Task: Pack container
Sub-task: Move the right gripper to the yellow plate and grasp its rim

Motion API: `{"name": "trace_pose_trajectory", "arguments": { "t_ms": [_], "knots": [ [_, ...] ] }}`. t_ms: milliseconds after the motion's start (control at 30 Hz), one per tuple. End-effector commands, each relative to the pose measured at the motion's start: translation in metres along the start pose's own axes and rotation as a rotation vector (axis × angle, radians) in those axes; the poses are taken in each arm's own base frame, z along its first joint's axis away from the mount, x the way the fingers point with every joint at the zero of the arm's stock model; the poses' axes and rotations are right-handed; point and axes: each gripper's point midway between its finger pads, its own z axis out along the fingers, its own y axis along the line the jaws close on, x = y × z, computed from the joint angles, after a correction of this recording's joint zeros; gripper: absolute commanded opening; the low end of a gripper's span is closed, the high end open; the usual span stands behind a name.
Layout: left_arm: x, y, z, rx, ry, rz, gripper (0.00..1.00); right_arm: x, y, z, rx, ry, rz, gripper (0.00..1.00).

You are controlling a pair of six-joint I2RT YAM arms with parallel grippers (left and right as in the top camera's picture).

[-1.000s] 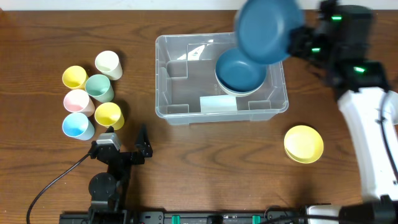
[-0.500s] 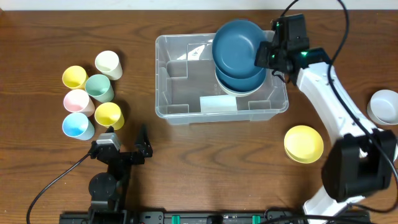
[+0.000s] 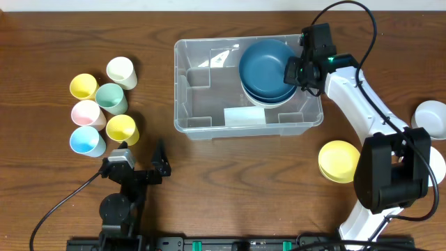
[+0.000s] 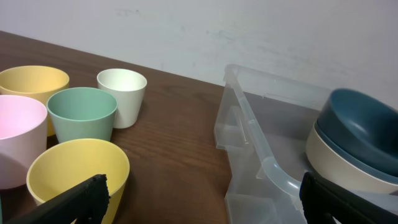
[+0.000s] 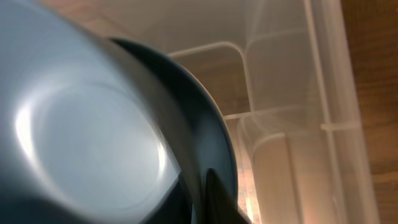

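Six pastel cups — yellow bowl

- container: big clear plastic bin, rectangular, rounded corners, rimmed edge, moulded inner ledges.
- Pose: upright, top open, long side running left to right, middle of the overhead view toward the far side.
- Contents: bowl stack in its far right part, blue bowl on top, cream bowl under.

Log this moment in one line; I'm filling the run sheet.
step: stacking bowl | right gripper: opening to release blue bowl, over stack in bin | left gripper: open, by cups
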Motion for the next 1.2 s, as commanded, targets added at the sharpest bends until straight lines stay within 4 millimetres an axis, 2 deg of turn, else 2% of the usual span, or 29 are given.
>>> {"name": "trace_pose_trajectory", "arguments": {
  "t_ms": [0,33,67,133,233,300,467,567,667,733,867,967,1067,1167],
  "knots": [
    [0.015,0.005,0.001,-0.016,0.043,0.012,0.98,-0.001,0.000,-0.002,0.008,-0.006,0.005,0.34],
    [0.015,0.005,0.001,-0.016,0.043,0.012,0.98,-0.001,0.000,-0.002,0.007,-0.007,0.005,0.43],
    [0.015,0.005,0.001,-0.016,0.043,0.012,0.98,-0.003,0.001,-0.003,0.006,-0.010,-0.003,0.47],
    [0.015,0.005,0.001,-0.016,0.043,0.012,0.98,-0.006,0.005,-0.009,-0.012,-0.017,-0.023,0.47],
    [0.015,0.005,0.001,-0.016,0.043,0.012,0.98,-0.015,0.012,-0.029,-0.037,-0.044,-0.027,0.44],
    [0.015,0.005,0.001,-0.016,0.043,0.012,0.98,-0.022,0.018,-0.049,-0.059,-0.069,-0.028,0.43],
    [0.015,0.005,0.001,-0.016,0.043,0.012,0.98,-0.034,0.020,-0.118,-0.091,-0.146,-0.030,0.43],
    [0.015,0.005,0.001,-0.016,0.043,0.012,0.98,-0.030,0.008,-0.164,-0.089,-0.184,-0.018,0.44],
    [0.015,0.005,0.001,-0.016,0.043,0.012,0.98,-0.019,-0.016,-0.197,-0.057,-0.184,0.023,0.47],
    [0.015,0.005,0.001,-0.016,0.043,0.012,0.98,-0.009,-0.036,-0.210,-0.025,-0.167,0.057,0.47],
    [0.015,0.005,0.001,-0.016,0.043,0.012,0.98,0.014,-0.077,-0.223,0.057,-0.087,0.121,0.49],
    [0.015,0.005,0.001,-0.016,0.043,0.012,0.98,0.036,-0.102,-0.221,0.119,0.000,0.169,0.49],
    [0.015,0.005,0.001,-0.016,0.043,0.012,0.98,0.062,-0.128,-0.212,0.201,0.091,0.217,0.49],
    [0.015,0.005,0.001,-0.016,0.043,0.012,0.98,0.088,-0.147,-0.193,0.238,0.154,0.283,0.49]
  ]
}}
